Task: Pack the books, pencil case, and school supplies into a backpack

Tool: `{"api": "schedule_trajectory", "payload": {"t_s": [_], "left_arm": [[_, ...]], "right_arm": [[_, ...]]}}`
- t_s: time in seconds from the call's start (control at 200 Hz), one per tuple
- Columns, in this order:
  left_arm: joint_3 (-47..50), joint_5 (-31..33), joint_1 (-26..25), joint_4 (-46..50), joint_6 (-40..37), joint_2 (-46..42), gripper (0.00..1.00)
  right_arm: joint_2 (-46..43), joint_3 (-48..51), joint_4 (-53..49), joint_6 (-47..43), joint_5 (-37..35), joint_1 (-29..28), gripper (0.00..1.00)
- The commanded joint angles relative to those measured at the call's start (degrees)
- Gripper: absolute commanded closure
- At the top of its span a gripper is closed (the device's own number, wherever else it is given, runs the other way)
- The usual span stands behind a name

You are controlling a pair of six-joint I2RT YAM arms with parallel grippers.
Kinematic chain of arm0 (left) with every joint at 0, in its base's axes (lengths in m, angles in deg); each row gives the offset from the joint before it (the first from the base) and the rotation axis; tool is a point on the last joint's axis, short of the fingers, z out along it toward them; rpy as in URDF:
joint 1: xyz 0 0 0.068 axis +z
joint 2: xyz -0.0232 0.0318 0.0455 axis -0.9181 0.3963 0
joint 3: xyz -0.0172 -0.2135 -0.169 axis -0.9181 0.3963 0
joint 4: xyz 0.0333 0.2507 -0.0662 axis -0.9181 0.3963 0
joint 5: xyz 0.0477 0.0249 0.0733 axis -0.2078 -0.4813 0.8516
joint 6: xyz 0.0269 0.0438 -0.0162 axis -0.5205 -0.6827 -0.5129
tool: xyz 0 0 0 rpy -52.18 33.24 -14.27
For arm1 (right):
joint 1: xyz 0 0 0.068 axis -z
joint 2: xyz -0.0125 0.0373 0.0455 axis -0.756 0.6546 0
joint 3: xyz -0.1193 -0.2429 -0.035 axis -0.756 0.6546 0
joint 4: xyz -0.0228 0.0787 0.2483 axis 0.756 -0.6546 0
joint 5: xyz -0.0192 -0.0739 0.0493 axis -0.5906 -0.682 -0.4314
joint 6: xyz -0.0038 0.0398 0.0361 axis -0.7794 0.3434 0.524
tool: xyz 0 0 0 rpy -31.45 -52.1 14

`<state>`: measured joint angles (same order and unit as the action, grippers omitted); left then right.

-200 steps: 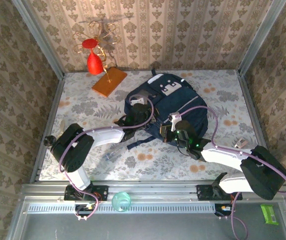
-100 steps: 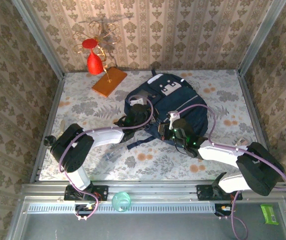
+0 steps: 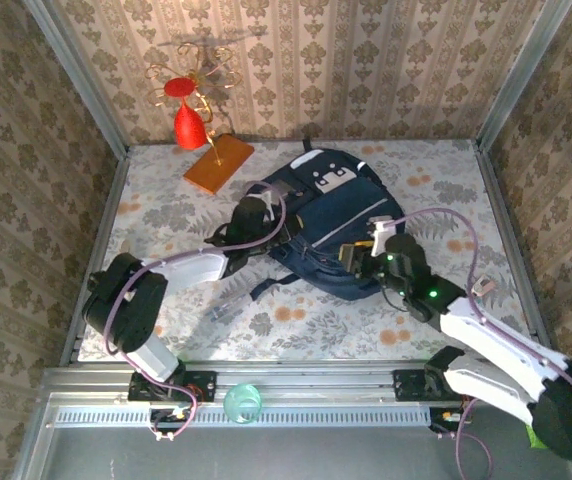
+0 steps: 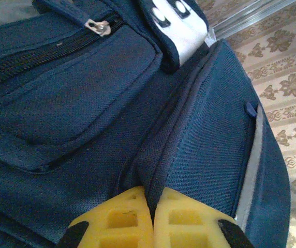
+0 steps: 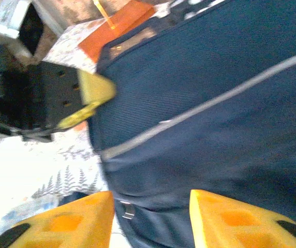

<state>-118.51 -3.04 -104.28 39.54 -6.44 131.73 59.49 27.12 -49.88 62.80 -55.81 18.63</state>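
One clear stationery piece lies on the worktop near the arm bases. The right gripper gapes open over the single backpack. The left wrist view makes plain that the left gripper pinches a backpack seam fold. The backpack's long axis runs near-to-far, with the patch end far and one orange slab beyond.

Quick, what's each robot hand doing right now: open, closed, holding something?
Left hand: closed, pinching a fold of the large navy-blue fabric backpack.
Right hand: open, yellow fingers apart near the backpack, holding nothing.
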Motion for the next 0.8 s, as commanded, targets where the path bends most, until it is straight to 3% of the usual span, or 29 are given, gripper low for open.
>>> {"api": "schedule_trajectory", "payload": {"t_s": [0.0,0.18,0.235,0.36,0.475,0.575,0.795], "left_arm": [[-0.8,-6.5,3.7,3.5,-5.9,-3.8,1.00],[-4.2,-9.2,8.2,8.7,-10.4,-2.4,0.99],[-4.9,-9.2,9.1,9.1,-10.9,-1.4,0.94],[-5.9,-9.8,10.1,8.0,-11.5,0.0,0.71],[-5.0,-7.8,9.9,6.7,-13.1,-1.1,0.53],[-2.4,-4.2,9.6,5.7,-13.9,-4.0,0.45],[2.7,-0.9,8.9,4.7,-17.4,-10.9,0.39]], "right_arm": [[-4.6,-2.7,-14.0,-3.9,-1.4,4.8,0.51],[-2.9,-6.7,-21.4,-3.3,-0.7,17.1,0.43],[-0.6,-8.6,-24.3,-2.6,-1.3,20.4,0.41],[5.9,-12.5,-30.1,-1.4,-3.7,27.3,0.37],[10.1,-12.6,-29.7,0.5,-3.7,32.8,0.31],[13.8,-13.4,-29.5,1.5,-5.7,36.8,0.27],[23.3,-14.7,-29.0,2.4,-6.6,46.7,0.19]]}}
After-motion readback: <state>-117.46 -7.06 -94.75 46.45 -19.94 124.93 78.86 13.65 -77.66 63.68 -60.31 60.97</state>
